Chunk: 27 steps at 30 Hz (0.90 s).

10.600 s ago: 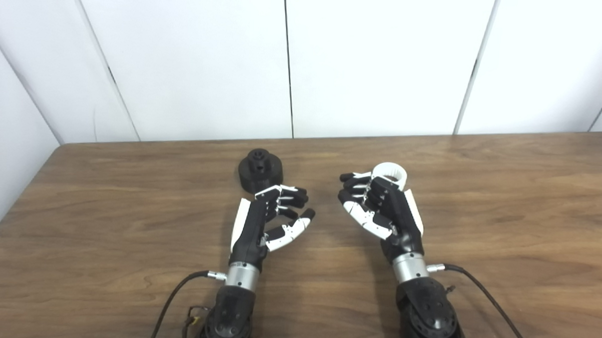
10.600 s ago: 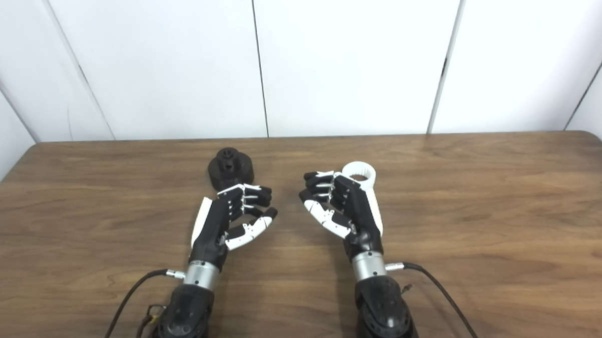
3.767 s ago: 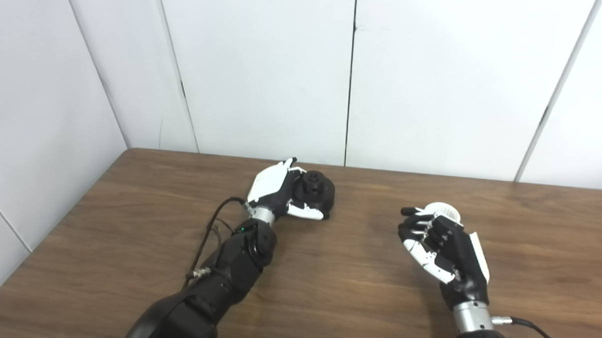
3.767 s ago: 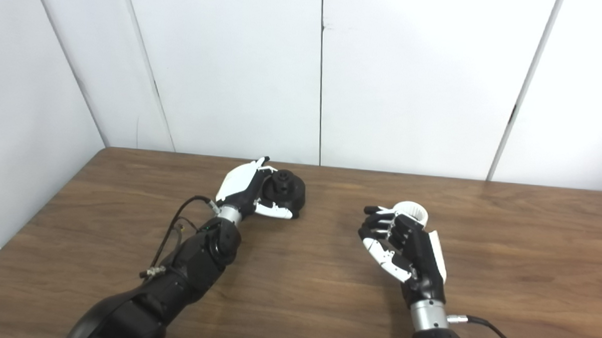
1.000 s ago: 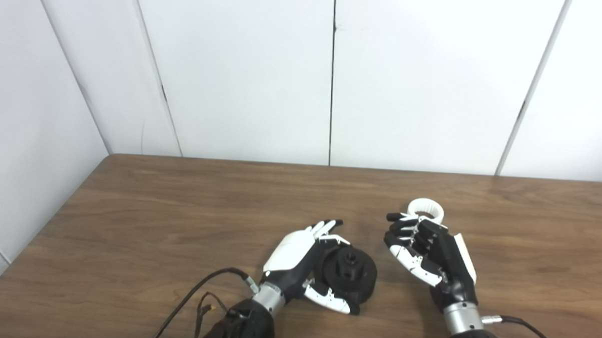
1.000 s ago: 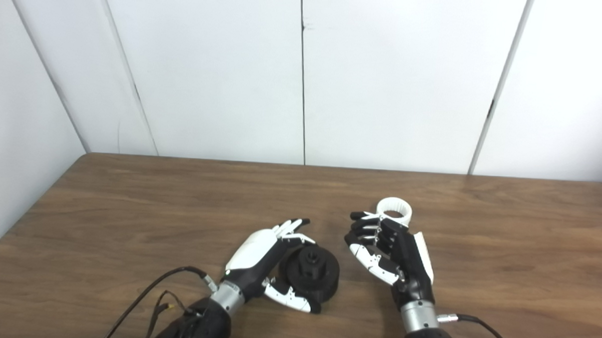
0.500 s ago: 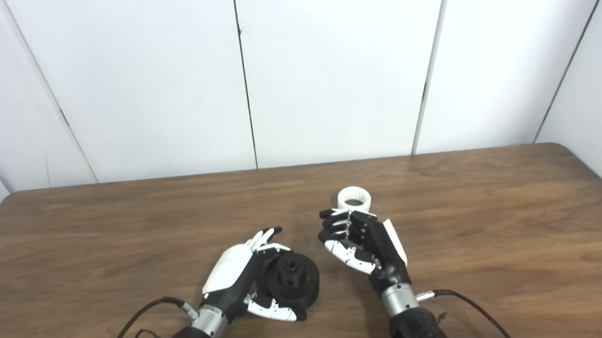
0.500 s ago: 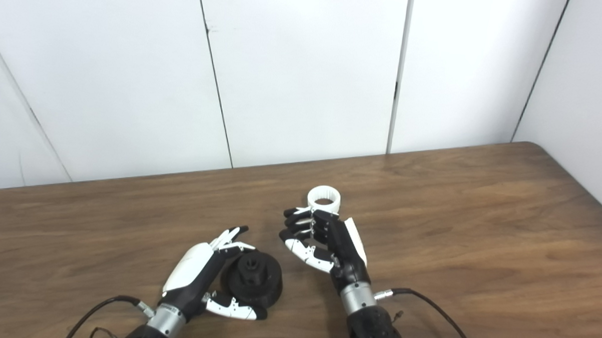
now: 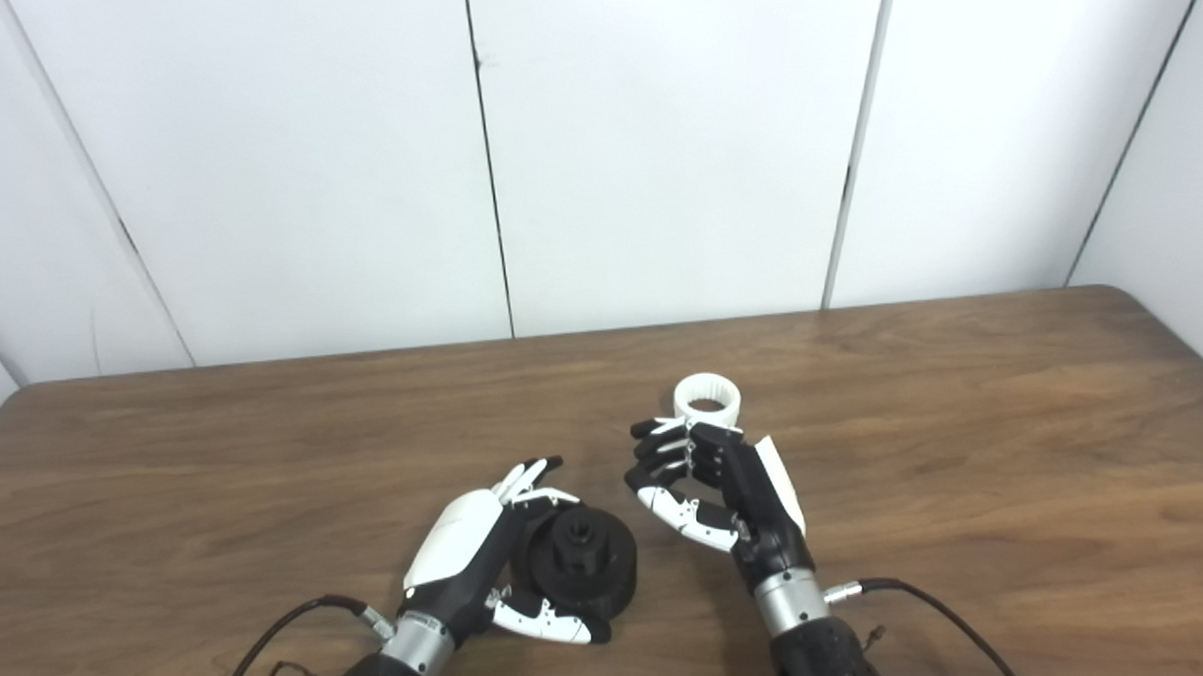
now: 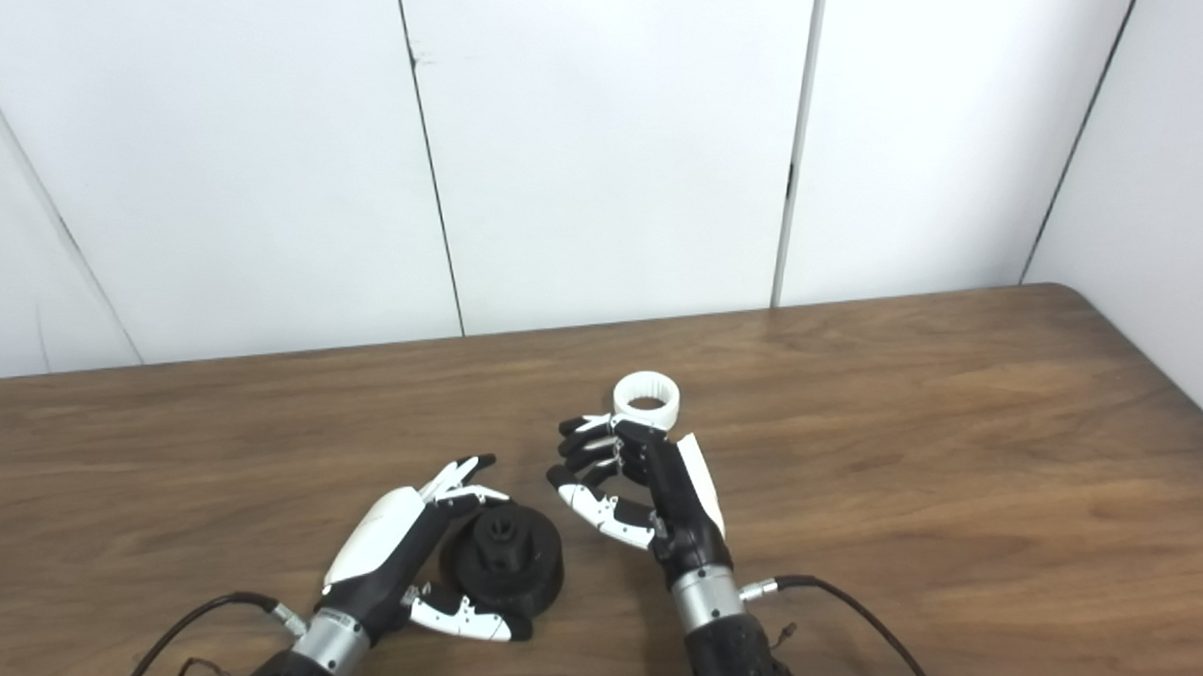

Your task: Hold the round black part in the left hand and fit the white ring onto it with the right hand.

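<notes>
Left eye view: left hand (image 9: 484, 554) cupped the round black part (image 9: 578, 569) low over the table (image 9: 959, 411), fingers and thumb curled round its rim. White ring (image 9: 705, 398) lay on the table just beyond the right hand (image 9: 722, 482), whose fingers were loosely curled and held nothing.

Right eye view: same layout. Judged step: ring not yet grasped. Next move calls for the right hand to reach forward and pinch the ring.

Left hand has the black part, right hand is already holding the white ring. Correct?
Not quite. The left hand does hold the black part, but the right hand holds nothing: the white ring stands on the table just beyond its fingers, as the left eye view shows.
</notes>
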### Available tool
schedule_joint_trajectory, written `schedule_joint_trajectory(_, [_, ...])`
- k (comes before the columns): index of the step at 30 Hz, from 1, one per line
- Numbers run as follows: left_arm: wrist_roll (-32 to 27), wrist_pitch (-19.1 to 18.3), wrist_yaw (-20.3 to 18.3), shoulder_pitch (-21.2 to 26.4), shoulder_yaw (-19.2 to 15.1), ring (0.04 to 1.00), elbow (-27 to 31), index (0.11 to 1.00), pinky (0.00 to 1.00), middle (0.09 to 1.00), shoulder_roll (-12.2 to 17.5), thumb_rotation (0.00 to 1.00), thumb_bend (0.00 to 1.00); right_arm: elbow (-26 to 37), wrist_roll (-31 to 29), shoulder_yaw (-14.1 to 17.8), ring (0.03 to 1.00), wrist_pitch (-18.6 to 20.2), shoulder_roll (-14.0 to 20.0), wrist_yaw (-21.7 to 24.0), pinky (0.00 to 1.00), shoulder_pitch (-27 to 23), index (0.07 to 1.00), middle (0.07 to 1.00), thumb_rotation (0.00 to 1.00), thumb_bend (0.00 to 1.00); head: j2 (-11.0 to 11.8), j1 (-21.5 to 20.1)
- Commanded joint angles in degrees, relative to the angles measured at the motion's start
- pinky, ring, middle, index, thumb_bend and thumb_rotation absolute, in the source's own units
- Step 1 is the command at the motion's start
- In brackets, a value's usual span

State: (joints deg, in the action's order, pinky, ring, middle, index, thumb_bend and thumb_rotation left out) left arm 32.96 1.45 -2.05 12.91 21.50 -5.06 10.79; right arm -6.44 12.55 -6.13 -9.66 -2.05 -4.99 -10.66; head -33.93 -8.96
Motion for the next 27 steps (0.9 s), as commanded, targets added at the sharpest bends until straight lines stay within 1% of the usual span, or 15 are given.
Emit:
schedule_joint_trajectory(1, [0.6,1.5,0.0,0.4,-0.1,1.0,-0.3,0.592,0.97,0.98,0.8,0.23,0.95,-1.8,2.4,-0.5,0.574,-1.7,0.4,-1.2,0.49,1.3,0.498,0.674,0.15,0.5,0.0,0.0])
schedule_joint_trajectory(4, [0.6,1.2,-0.3,0.1,-0.2,1.0,0.1,0.592,0.98,0.982,0.9,0.24,0.95,-1.7,5.4,0.0,0.582,-2.0,0.6,-4.3,0.48,0.8,0.498,0.679,0.15,0.5,0.0,-0.2])
schedule_joint_trajectory(6, [0.7,0.7,-0.6,0.0,-0.3,1.0,0.4,0.593,0.98,0.984,0.9,0.24,0.95,-1.5,8.8,0.2,0.579,-1.9,1.4,-6.8,0.46,0.3,0.498,0.681,0.15,0.5,0.0,-0.1])
schedule_joint_trajectory(9, [0.6,1.0,-0.5,-0.1,-0.4,1.0,0.1,0.593,0.98,0.986,0.8,0.24,0.95,-1.6,13.5,0.3,0.595,-1.9,2.7,-10.6,0.47,-0.5,0.498,0.687,0.15,0.5,0.3,-0.3])
schedule_joint_trajectory(12, [0.4,1.4,-0.2,-0.1,-0.4,1.0,-0.4,0.592,0.97,0.981,0.7,0.22,0.95,-1.7,17.9,0.7,0.681,-0.9,3.9,-14.1,0.57,-1.4,0.499,0.719,0.16,0.5,0.5,-0.4])
schedule_joint_trajectory(13, [0.5,1.3,-0.3,0.0,-0.4,1.0,-0.4,0.592,0.97,0.981,0.6,0.22,0.95,-1.6,18.8,0.8,0.693,-0.6,4.3,-14.8,0.58,-1.6,0.499,0.724,0.16,0.5,0.5,-0.4])
schedule_joint_trajectory(14, [0.5,1.2,-0.4,0.0,-0.4,1.0,-0.4,0.593,0.98,0.981,0.6,0.22,0.95,-1.5,19.3,1.0,0.727,-0.4,4.7,-15.1,0.63,-1.9,0.499,0.74,0.16,0.5,0.5,-0.5])
schedule_joint_trajectory(15, [0.8,1.2,-0.4,0.0,-0.3,1.0,-0.3,0.594,0.98,0.981,0.6,0.22,0.95,-1.0,19.7,1.3,0.769,0.6,5.3,-15.0,0.69,-2.3,0.499,0.766,0.15,0.5,0.5,-0.5])
schedule_joint_trajectory(17, [1.0,1.1,-0.4,0.1,-0.3,1.0,-0.3,0.595,0.97,0.982,0.6,0.23,0.95,-0.3,20.2,1.8,0.795,1.8,6.1,-14.7,0.72,-2.9,0.499,0.786,0.15,0.5,0.6,-0.4])
schedule_joint_trajectory(19, [0.8,1.3,-0.4,0.1,-0.4,1.0,-0.4,0.595,0.98,0.984,0.6,0.23,0.95,0.3,19.7,2.2,0.819,2.4,7.4,-13.7,0.73,-3.7,0.499,0.811,0.16,0.5,0.6,-0.4])
schedule_joint_trajectory(27, [0.4,2.0,-0.5,-0.1,-1.0,1.0,-0.5,0.593,0.99,0.982,0.4,0.22,0.95,1.5,19.1,2.6,0.857,5.2,11.5,-10.0,0.73,-6.3,0.499,0.86,0.16,0.5,0.4,-0.2])
